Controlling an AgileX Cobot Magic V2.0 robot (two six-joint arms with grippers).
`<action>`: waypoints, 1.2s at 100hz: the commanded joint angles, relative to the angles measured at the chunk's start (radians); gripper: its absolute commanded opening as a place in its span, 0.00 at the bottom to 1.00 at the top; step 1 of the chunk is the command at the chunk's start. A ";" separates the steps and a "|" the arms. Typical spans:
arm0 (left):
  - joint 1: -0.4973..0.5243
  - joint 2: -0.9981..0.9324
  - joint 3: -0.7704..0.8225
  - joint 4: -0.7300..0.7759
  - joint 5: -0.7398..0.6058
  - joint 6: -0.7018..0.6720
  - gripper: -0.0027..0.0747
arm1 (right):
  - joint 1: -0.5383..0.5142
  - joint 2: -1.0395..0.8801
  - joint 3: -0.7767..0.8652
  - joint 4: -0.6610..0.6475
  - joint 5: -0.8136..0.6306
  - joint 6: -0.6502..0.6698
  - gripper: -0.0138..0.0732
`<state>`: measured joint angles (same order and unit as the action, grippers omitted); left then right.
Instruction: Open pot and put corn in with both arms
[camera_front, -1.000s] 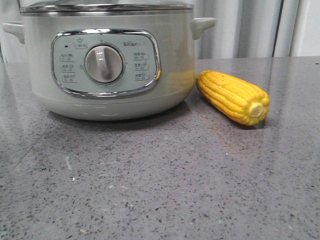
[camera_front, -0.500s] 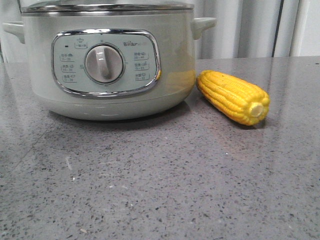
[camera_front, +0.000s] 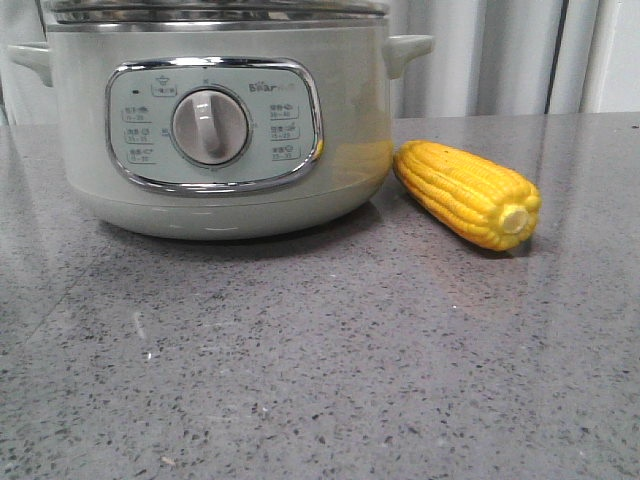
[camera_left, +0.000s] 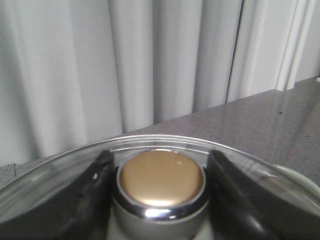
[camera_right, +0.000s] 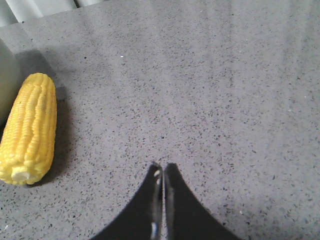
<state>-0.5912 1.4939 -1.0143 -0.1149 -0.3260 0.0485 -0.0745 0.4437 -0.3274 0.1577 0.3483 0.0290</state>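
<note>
On the pot panel—"Bear"; left fingers straddle the lid knob; right fingers together.

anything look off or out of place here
Nothing stands out. The pot sits upright with its glass lid slightly raised, the left claw straddling the lid knob. The corn lies intact on the counter beside it. No spills.

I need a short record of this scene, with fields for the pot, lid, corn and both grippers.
pot: on the grey table, lid slightly raised
lid knob: between the left gripper fingers
corn: lying on the table right of the pot, untouched
right gripper: shut, empty, above the table beside the corn
</note>
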 joint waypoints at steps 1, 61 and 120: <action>-0.004 -0.070 -0.068 0.004 -0.139 0.001 0.01 | 0.000 0.012 -0.028 -0.003 -0.074 -0.008 0.08; 0.032 -0.351 -0.097 0.007 0.147 0.119 0.01 | 0.000 0.012 -0.028 -0.003 -0.074 -0.008 0.08; 0.461 -0.835 0.250 0.001 0.297 0.119 0.01 | 0.005 0.012 -0.051 0.012 -0.069 -0.006 0.08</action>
<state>-0.1757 0.7414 -0.7731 -0.1105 0.0995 0.1680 -0.0745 0.4437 -0.3283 0.1637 0.3242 0.0290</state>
